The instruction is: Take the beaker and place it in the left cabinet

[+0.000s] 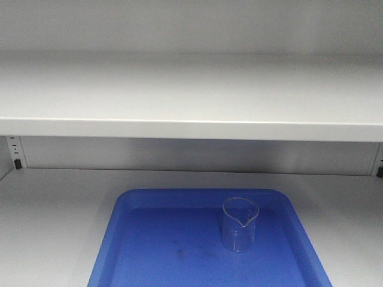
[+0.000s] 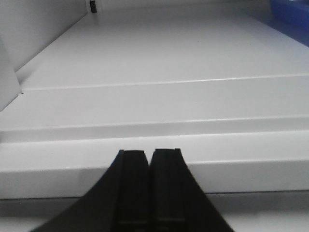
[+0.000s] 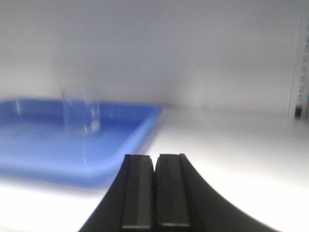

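A small clear glass beaker (image 1: pixel 239 224) stands upright on the blue tray (image 1: pixel 167 251) inside the left cabinet (image 1: pixel 179 95), its spout facing forward. The right wrist view shows the same beaker (image 3: pixel 81 116), blurred, on the tray (image 3: pixel 120 140) to the left and ahead of my right gripper (image 3: pixel 154 157), which is shut with nothing between its fingers. My left gripper (image 2: pixel 149 152) is also shut and empty, in front of the cabinet's front edge. Neither gripper shows in the front view.
A flat grey shelf (image 1: pixel 191 128) spans the cabinet above the tray. Slotted rails (image 1: pixel 15 152) sit in the back corners. The cabinet's left wall (image 2: pixel 34 24) rises beside my left gripper; a front ledge (image 2: pixel 241 169) lies just ahead of it.
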